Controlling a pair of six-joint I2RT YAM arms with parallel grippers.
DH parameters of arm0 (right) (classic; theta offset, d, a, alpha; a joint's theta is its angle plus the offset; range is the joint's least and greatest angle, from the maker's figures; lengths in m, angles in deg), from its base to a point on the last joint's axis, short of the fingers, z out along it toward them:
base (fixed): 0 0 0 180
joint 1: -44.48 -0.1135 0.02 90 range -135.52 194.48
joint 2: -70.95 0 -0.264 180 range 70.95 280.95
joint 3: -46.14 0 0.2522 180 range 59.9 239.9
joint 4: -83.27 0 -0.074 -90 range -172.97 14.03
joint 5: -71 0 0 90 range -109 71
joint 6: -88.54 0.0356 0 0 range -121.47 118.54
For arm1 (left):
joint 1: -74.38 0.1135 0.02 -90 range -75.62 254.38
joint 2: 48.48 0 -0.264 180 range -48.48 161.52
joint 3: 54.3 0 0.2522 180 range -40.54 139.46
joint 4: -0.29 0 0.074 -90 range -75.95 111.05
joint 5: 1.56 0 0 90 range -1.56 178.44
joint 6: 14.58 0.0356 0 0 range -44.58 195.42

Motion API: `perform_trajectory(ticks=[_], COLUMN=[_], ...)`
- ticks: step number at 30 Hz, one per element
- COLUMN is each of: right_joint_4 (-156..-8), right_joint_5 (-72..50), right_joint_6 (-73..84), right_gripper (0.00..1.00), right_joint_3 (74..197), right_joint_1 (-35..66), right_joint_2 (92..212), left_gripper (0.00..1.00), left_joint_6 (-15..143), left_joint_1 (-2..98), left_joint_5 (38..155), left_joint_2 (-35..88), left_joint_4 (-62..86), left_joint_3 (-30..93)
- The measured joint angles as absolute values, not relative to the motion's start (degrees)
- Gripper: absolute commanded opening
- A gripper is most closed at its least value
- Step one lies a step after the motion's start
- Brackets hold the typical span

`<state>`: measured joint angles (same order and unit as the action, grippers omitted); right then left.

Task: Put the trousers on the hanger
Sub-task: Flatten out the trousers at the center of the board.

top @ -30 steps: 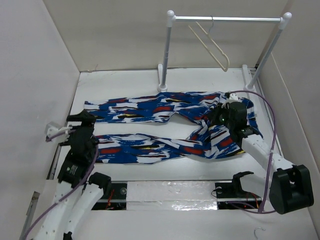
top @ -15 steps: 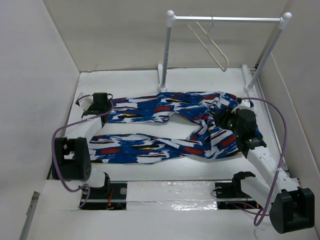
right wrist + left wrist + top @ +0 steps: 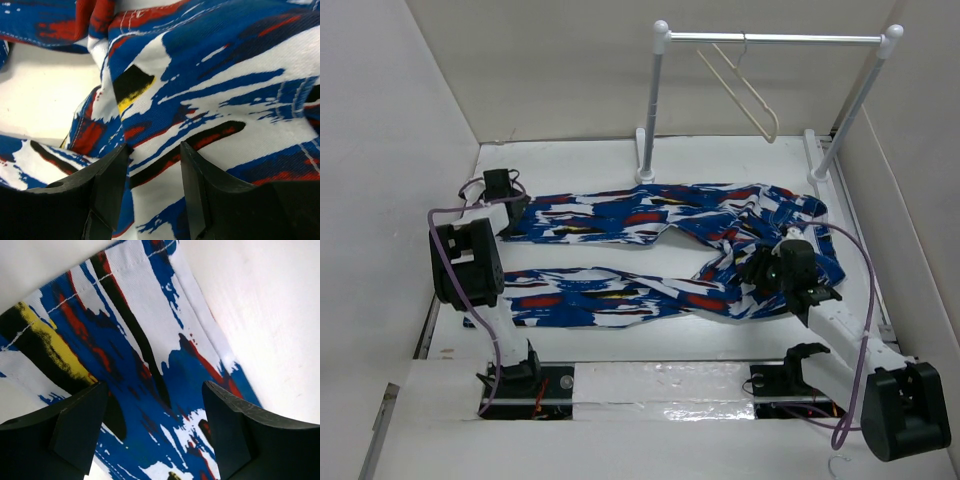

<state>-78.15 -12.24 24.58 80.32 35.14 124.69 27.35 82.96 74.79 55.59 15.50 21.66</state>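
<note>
The trousers (image 3: 650, 215) lie flat on the white table, both legs stretching left and the waist bunched at the right. On the rail at the back hangs the cream hanger (image 3: 748, 95), with nothing on it. My left gripper (image 3: 512, 208) hovers over the cuff end of the far leg. In the left wrist view it (image 3: 155, 412) is wide open, with printed fabric (image 3: 125, 340) below and nothing between its fingers. My right gripper (image 3: 758, 266) is over the crumpled waist area. Seen from the right wrist, it (image 3: 152, 157) is open just above the cloth (image 3: 210, 75).
The garment rail (image 3: 770, 38) stands on two white posts at the back right. White walls close in the left, the back and the right. A shiny taped strip (image 3: 660, 385) runs along the near edge between the arm bases.
The left arm came down to the far leg's cuff. The right gripper opened, came down over the waist fabric, and drew back toward the near side.
</note>
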Motion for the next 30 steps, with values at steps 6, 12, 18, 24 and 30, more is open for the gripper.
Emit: perform_trajectory(ticks=[6, 12, 18, 24, 30], right_joint_4=[-78.21, -89.23, -82.76, -75.28, -74.87], right_joint_5=[-10.18, -9.18, -13.37, -19.91, -23.97], right_joint_6=[27.88, 38.06, 40.93, 33.91, 27.48], right_gripper=[0.52, 0.52, 0.58, 0.70, 0.07], right_joint_3=[80.35, 79.28, 86.49, 93.83, 92.48], right_joint_1=[30.16, 13.44, 4.47, 18.59, 39.93], right_joint_2=[127.88, 137.47, 138.41, 124.05, 121.69], left_gripper=[0.73, 0.74, 0.75, 0.66, 0.34], left_joint_6=[27.68, 30.15, 32.55, 33.86, 34.96], left_joint_1=[87.53, 90.92, 88.18, 74.13, 50.48], left_joint_5=[79.14, 80.98, 82.40, 82.34, 81.99], left_joint_2=[60.86, 65.38, 63.70, 53.71, 38.71], left_joint_4=[15.55, 16.60, 16.53, 15.55, 7.02], left_joint_3=[28.72, 35.67, 36.85, 36.85, 29.26])
